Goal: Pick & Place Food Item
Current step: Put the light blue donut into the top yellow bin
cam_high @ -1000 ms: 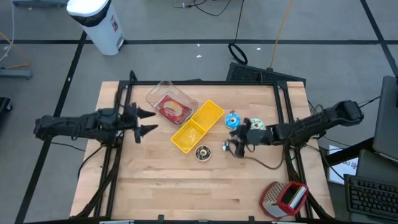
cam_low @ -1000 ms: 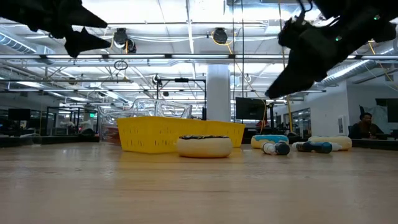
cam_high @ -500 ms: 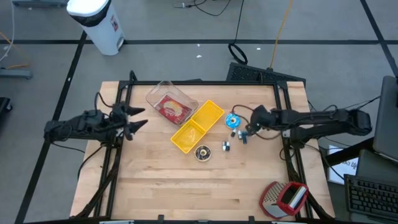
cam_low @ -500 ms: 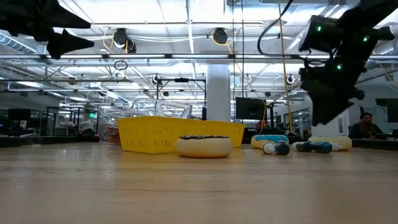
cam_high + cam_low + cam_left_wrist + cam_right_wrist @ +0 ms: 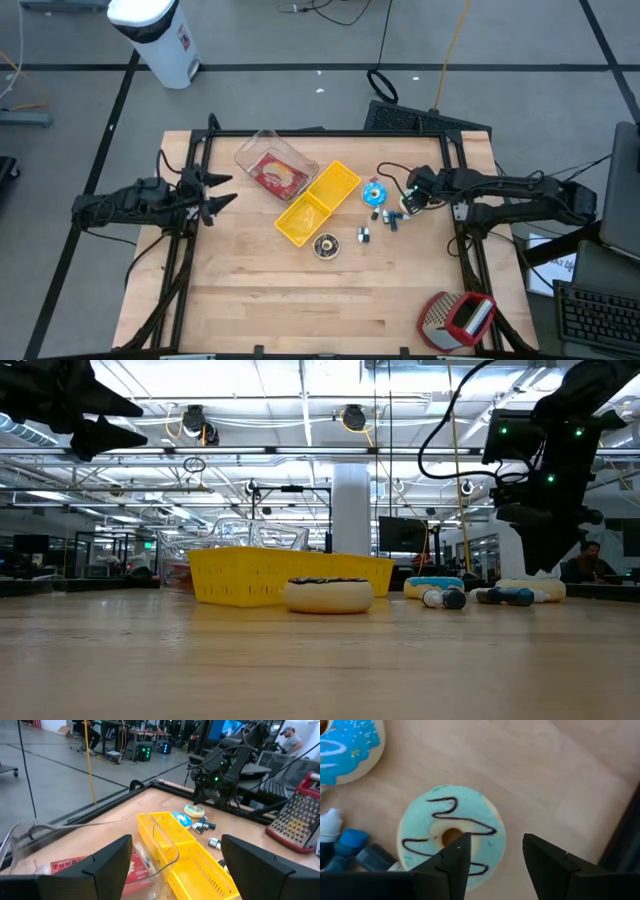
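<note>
The right gripper [image 5: 492, 865] hangs directly over the pale-blue donut with dark zigzag icing [image 5: 451, 834], fingers parted and empty, one finger over the donut's edge and the other over bare wood beside it. Judgement: this is the line-up before a descent, jaws straddling one side of the ring so that closing would pinch its rim. The donut lies flat on the table [image 5: 300, 300], on the far side of the yellow basket [image 5: 318, 203] from the left arm, near the table's right edge.

Just beside that donut, toward the basket: a blue-frosted sprinkled donut [image 5: 373, 191], and a few small blue-and-white pieces [image 5: 390, 218] (too small to identify) lying between the two donuts and slightly nearer the front. A chocolate-iced donut [image 5: 326, 245] sits touching or just off the basket's front corner; I cannot tell which. A clear container with a red packet inside [image 5: 273, 168] butts against the basket's far-left side.

The left gripper [image 5: 222, 191] waits in the air left of the basket, fingers wide apart, holding nothing.

Room to move: the basket is open-topped, with both compartments apparently unfilled. The path from the target donut to the basket crosses the sprinkled donut and the small pieces, so a lift clear of them looks necessary. On the donut's other side the table frame rail runs close, leaving little slack for the outer finger. A red-handled grater [image 5: 456, 318] lies at the front right corner, well apart.
</note>
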You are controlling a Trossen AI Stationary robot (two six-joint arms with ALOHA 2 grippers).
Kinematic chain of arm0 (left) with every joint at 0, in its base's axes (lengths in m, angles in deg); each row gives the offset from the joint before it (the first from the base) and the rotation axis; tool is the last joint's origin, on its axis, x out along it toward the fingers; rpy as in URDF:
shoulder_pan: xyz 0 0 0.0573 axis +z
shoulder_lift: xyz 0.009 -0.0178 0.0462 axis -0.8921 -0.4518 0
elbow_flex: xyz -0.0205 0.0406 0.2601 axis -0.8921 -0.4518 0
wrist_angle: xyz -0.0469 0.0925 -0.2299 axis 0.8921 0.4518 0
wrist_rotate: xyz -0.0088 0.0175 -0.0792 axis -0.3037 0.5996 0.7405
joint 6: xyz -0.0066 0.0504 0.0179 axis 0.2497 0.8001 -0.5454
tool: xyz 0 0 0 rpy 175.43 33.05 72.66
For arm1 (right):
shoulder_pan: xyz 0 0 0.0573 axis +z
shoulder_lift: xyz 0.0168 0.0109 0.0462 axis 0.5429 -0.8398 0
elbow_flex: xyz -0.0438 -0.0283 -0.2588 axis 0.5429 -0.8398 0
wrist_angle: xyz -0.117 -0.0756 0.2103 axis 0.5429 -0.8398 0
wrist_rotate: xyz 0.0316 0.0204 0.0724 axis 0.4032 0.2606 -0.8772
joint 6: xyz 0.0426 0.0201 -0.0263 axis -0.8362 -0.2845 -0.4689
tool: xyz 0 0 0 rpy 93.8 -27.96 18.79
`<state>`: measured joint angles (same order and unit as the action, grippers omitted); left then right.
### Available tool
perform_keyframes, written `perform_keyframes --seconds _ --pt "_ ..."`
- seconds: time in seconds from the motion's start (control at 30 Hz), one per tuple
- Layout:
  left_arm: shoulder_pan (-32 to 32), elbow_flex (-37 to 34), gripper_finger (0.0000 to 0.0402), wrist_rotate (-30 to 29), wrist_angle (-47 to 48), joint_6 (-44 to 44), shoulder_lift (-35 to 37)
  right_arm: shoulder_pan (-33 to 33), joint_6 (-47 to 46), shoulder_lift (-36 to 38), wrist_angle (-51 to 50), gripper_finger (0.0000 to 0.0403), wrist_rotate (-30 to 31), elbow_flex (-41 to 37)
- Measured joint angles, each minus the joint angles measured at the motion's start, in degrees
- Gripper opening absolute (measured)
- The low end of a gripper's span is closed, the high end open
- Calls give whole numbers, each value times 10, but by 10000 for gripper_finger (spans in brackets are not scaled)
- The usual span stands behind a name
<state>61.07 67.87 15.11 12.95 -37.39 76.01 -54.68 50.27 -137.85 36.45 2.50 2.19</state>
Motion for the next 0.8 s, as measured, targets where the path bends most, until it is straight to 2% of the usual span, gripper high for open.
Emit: perform_keyframes --seconds 0.43,0.6,0.8 --pt "0 0 308 1 16 -15 0 0 21 -92 53 184 -1 0" --pt "0 0 308 -3 -5 -20 0 0 32 -118 72 163 -2 0" --pt "0 0 308 -3 -41 -77 0 0 65 -120 73 114 -2 0"
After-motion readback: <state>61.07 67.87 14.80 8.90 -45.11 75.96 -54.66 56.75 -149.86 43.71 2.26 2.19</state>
